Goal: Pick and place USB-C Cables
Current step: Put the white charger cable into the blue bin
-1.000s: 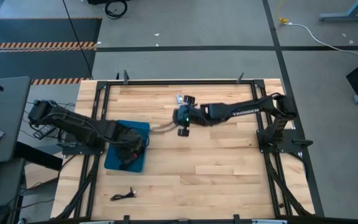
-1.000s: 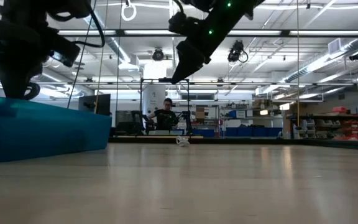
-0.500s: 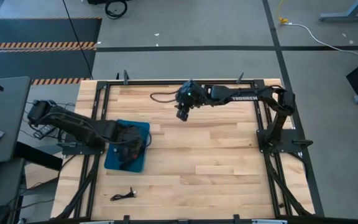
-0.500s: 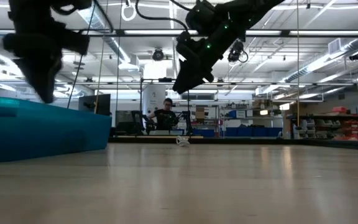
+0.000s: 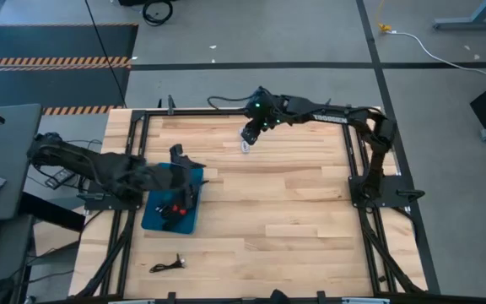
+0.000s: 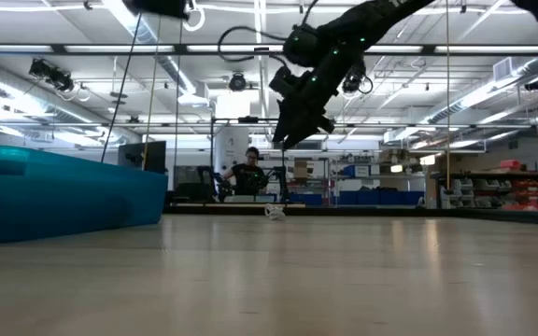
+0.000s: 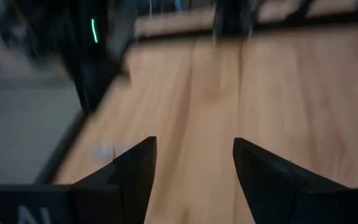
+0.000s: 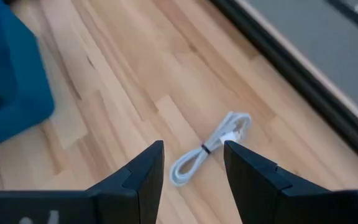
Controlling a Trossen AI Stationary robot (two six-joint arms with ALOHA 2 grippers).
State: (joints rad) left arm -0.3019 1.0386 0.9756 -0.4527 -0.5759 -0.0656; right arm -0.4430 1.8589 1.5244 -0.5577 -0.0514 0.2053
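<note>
A white USB-C cable (image 8: 209, 149), bundled in a loop, lies flat on the wood table near the far edge; it also shows in the high view (image 5: 245, 146) and the low view (image 6: 276, 212). My right gripper (image 8: 193, 186) hangs open above it, touching nothing (image 5: 251, 134). A blue bin (image 5: 172, 203) at the table's left holds black and red cables (image 5: 170, 211). My left gripper (image 5: 181, 157) is open and empty above the bin's far edge, looking at bare wood (image 7: 194, 168). A black cable (image 5: 169, 265) lies near the table's front edge.
A black metal frame (image 5: 226, 111) runs along the table's edges. The blue bin's wall (image 6: 63, 191) stands at the left in the low view. A person sits far off in the room behind (image 6: 250, 173). Bare wood (image 5: 294, 211) lies between bin and right arm.
My right gripper has gone from the table's middle toward the far edge and now hangs over the white cable. My left gripper has risen out of the blue bin and gone a little toward the far edge, empty.
</note>
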